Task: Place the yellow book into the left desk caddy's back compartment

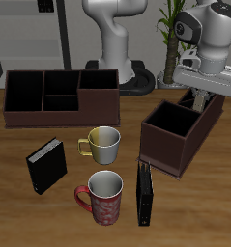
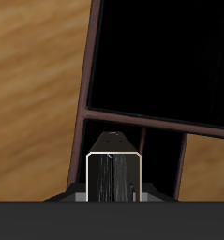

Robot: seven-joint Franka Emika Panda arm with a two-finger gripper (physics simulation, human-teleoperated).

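yellow book (image 2: 114,173): upright, edge-on | partly inside left desk caddy (image 1: 175,140)

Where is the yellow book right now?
The yellow book is held edge-up in the gripper, partly inside the far end of the left desk caddy, away from the mugs and nearer the table's back.

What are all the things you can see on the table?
desk caddies: 2, dark brown; one broadside at the table's back, the left desk caddy turned at an angle, under the gripper.
black books: 2; one at the left, one standing on edge in front of the angled caddy.
mugs: 2; white with yellow handle mid-table, red patterned near the front edge.
yellow book: 1, pale edge showing between the fingers, partly inside the caddy.
plant: 1, green, behind the table.
table: 1, wooden.
gripper: 1, grey, holding the book partly inside the angled caddy's far end.
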